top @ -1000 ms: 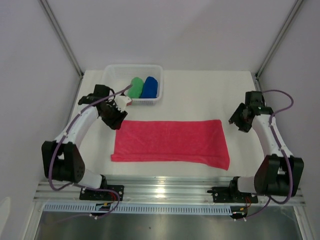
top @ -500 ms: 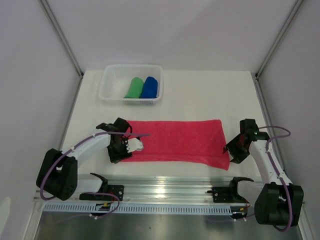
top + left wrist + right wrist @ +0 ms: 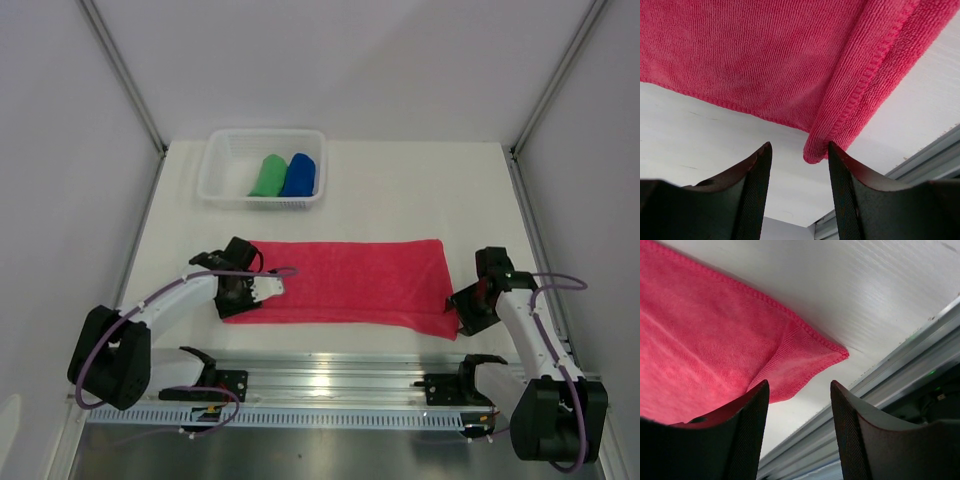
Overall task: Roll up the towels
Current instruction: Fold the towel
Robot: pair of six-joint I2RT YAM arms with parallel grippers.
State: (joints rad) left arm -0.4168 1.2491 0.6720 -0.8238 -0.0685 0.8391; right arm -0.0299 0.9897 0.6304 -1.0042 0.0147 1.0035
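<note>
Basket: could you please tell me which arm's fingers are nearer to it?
Left. The left fingers sit at the towel's near-left corner, on the basket's side; the right fingers sit at its near-right corner.

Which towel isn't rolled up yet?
The pink-red towel: it lies flat on the table, while the green towel and blue towel sit rolled in the basket.

pink-red towel point(image 3: 740, 50) cropped by wrist views, part under left end effector point(image 3: 267, 289)
</note>
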